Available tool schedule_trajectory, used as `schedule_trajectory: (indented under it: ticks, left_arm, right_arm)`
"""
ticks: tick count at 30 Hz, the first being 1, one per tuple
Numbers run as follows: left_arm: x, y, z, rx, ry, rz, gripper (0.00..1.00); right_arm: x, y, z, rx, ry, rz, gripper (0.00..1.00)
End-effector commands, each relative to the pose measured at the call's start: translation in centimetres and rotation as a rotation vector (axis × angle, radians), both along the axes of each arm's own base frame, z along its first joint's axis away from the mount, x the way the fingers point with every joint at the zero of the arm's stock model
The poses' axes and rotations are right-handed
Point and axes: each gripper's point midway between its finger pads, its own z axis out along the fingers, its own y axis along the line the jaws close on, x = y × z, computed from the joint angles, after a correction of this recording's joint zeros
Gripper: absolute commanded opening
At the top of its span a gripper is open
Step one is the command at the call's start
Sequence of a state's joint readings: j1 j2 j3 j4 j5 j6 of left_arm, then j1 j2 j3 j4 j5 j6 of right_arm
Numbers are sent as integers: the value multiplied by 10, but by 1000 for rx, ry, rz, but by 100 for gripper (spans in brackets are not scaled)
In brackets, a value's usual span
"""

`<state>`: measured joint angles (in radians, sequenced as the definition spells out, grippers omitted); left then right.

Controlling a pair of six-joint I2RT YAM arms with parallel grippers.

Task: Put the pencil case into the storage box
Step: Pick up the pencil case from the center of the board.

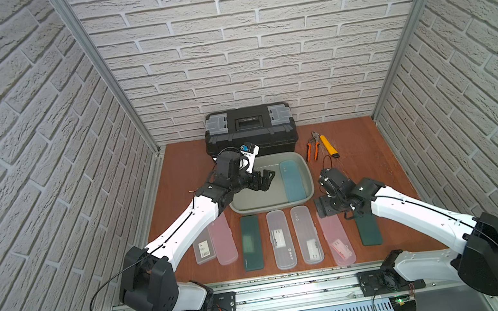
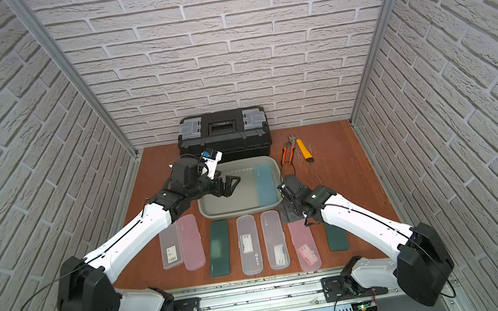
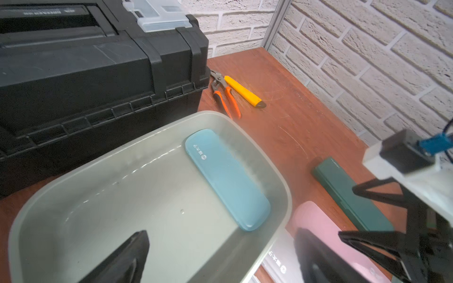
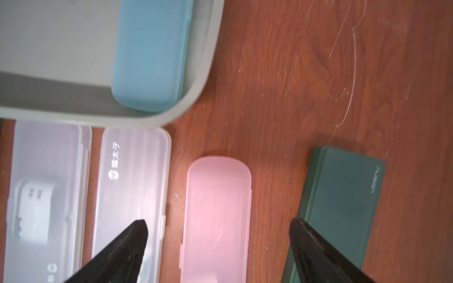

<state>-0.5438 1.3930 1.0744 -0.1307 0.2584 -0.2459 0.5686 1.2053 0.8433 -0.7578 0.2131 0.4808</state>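
Left pincer (image 1: 270,180) hangs over the storage box (image 1: 263,210), jaws spread wide above the bare left half of the tub floor. There's the blue pencil case (image 1: 292,181), lying flat inside the box, stretched lengthwise right along its right-hand wall. Over on the other side, the right pincer (image 4: 218,221) points down at the tabletop (image 1: 360,162) just in front of the box's near right corner, jaws wide as well. The right wrist view shows a pink pencil case (image 4: 220,196) sitting squarely between the two fingertips, with a clear pencil case (image 4: 132,183) beside one finger and a dark green pencil case (image 4: 343,196) beside the other. More cases line up in a row along the front of the tabletop. Behind the box stands a black toolbox (image 1: 250,129), and off to its right lie orange-handled pliers (image 1: 312,148) just beside a yellow utility knife (image 1: 329,147).
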Motion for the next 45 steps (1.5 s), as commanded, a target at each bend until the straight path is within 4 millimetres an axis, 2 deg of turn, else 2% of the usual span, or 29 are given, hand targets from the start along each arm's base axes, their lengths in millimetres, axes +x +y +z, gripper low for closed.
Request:
schedule_trajectory:
  ticks: [1, 5, 14, 20, 32, 38, 45]
  left_arm:
    - [3, 9, 15, -6, -68, 36, 99]
    - [4, 10, 15, -13, -63, 45, 99]
    - [-1, -2, 14, -57, -34, -38, 98]
    - [3, 3, 10, -36, -28, -9, 99]
    - [8, 11, 10, -15, -46, 33, 98]
    - [9, 14, 12, -18, -49, 44, 98]
    - [6, 15, 18, -25, -64, 31, 98]
  right_arm:
    - [-19, 0, -21, 49, 67, -26, 96]
    - [-28, 2, -42, 56, 129, -26, 96]
    - [-16, 7, -66, 47, 176, -17, 97]
    - [-14, 5, -80, 20, 224, -24, 94]
    - [5, -12, -83, -20, 203, -113, 83]
    - [29, -20, -76, -3, 177, -136, 77]
    - [56, -30, -73, 12, 170, -156, 80]
